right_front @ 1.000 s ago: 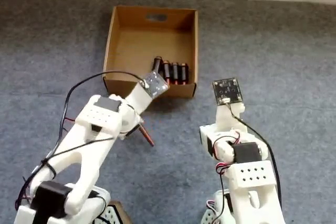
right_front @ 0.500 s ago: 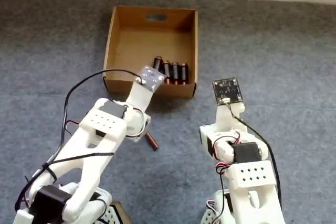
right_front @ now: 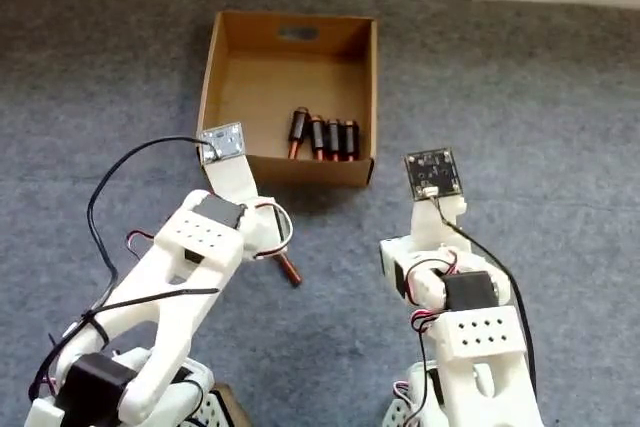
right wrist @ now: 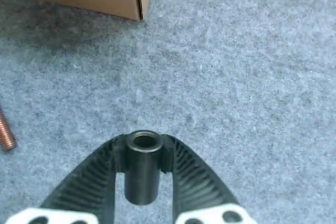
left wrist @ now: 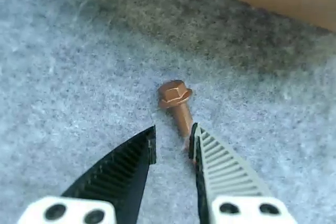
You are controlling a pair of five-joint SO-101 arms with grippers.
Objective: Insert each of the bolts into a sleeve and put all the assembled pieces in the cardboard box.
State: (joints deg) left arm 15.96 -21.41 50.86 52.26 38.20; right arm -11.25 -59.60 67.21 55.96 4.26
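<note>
The grey table (right_front: 560, 97) carried everything. The cardboard box (right_front: 212, 77) stood just beyond the left pincer (left wrist: 173, 129) and farther off, to one side, from the right pincer (right wrist: 142, 142). Four assembled pieces (right_front: 325, 137) lay in a row inside the box, near the wall closest to both pincers.

The right pincer was clenched on a black sleeve (right wrist: 142, 177), held with its open bore facing away from the wrist. The left pincer was released, its jaws parted low over the table. The copper bolt (left wrist: 179, 111) lay flat there, with its hex head pointing away from the pincer. Its threaded end reached in between the jaws, close against the pale one and apart from the dark one.

The step in hand looked to be picking up the last loose bolt so it could go into the waiting sleeve. The next move would call for centring the jaws on the shank and closing on it. The bolt would then have to be lifted and its threaded end lined up with the sleeve's bore.
</note>
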